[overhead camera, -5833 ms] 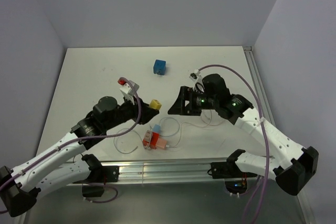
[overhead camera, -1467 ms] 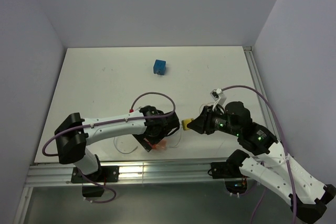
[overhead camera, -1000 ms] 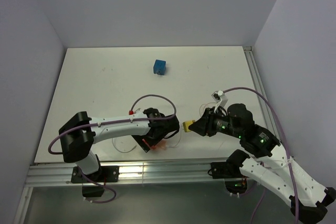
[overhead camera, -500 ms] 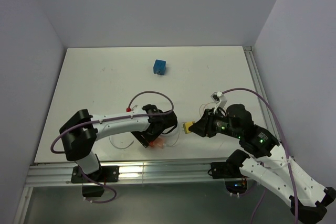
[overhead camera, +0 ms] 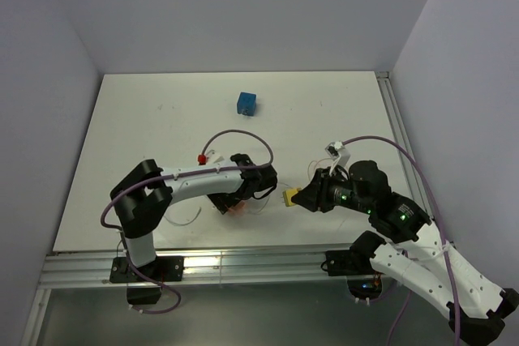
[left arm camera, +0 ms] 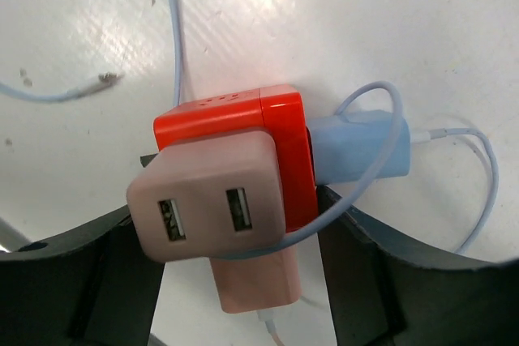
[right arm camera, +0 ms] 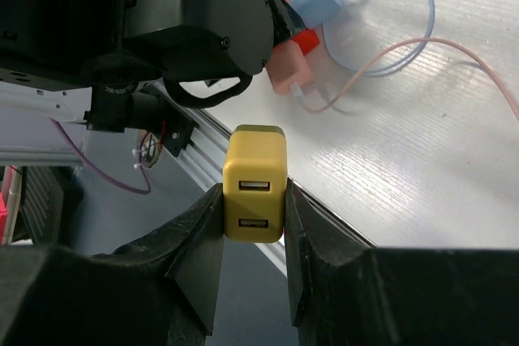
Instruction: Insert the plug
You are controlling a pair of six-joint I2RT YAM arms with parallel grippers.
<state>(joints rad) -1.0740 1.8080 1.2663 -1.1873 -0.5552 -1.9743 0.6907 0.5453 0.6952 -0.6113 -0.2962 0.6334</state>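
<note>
Swung low over the surface (overhead camera: 162, 119) since the earlier view, our left hand (left arm camera: 239, 265) now straddles the red adapter (left arm camera: 243, 115) and pink adapter (left arm camera: 211, 200); we cannot tell whether it grips them. Our right hand (right arm camera: 253, 216) is clamped on the yellow plug (right arm camera: 254, 184), held near them

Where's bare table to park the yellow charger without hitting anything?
Free: far table left of the blue cube to the wall, and right of it to the side rail. Crowded: near centre, where the left gripper straddles the adapter cluster amid looped cables, the right gripper holding the yellow charger beside it.
</note>
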